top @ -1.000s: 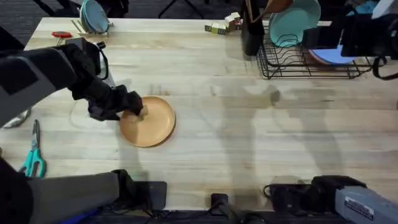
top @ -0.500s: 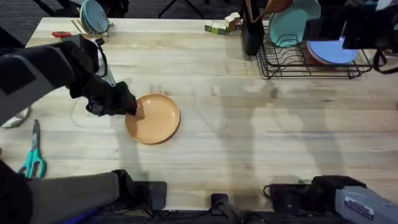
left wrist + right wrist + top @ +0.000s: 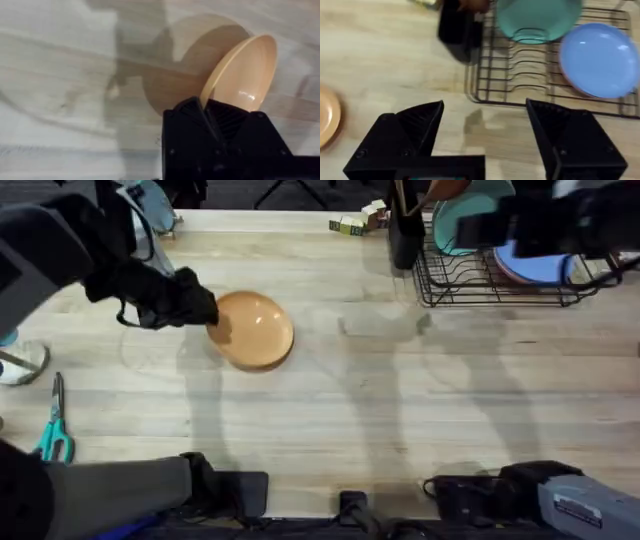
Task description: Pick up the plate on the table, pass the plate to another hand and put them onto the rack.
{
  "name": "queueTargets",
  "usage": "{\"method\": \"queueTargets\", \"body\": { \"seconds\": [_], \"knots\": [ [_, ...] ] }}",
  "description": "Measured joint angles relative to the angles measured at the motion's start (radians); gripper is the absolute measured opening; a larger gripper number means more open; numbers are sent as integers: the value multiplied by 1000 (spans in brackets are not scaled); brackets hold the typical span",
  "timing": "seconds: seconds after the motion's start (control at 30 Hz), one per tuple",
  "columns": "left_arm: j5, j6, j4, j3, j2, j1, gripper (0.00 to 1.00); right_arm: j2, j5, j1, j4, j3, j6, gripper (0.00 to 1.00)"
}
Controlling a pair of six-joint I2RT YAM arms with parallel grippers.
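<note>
The plate is round, shallow and orange-tan, glossy, with a raised rim and a pale glint on its inner face; it hangs over the left part of the bench, clear of the planks and tilted, its shadow a darker disc on the wood beneath. The left end effector is clamped on the plate's rim at the side nearest the arm. In the left wrist view the plate is seen nearly edge-on, rising slantwise from between the black fingers, which the overhead view does not make plain. The right end effector hovers near the rack at the far right of the bench, its two fingers spread wide with nothing between them. There is one orange-tan plate, one black wire rack, one teal plate standing upright in the rack's slots and one light-blue plate leaning in the rack beside it. The right wrist view shows the rack's wire slots and both coloured plates more openly than the overhead, where the right arm covers part of them; it also catches the orange-tan plate's edge. The overhead alone shows one pair of teal-handled scissors at the bench's left edge.
</note>
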Motion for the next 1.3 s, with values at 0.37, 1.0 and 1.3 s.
{"method": "queueTargets", "body": {
  "seconds": [0.37, 1.0, 1.3],
  "knots": [
    [199, -48, 6, 119, 6, 0, 41, 70, 0, 191, 34, 0, -5, 996],
    [396, -128, 64, 127, 6, -2, 44, 70, 0, 301, 136, 0, 122, 995],
    [400, -130, 93, 127, 6, -2, 44, 70, -1, 347, 161, 0, 382, 995]
  ]
}}
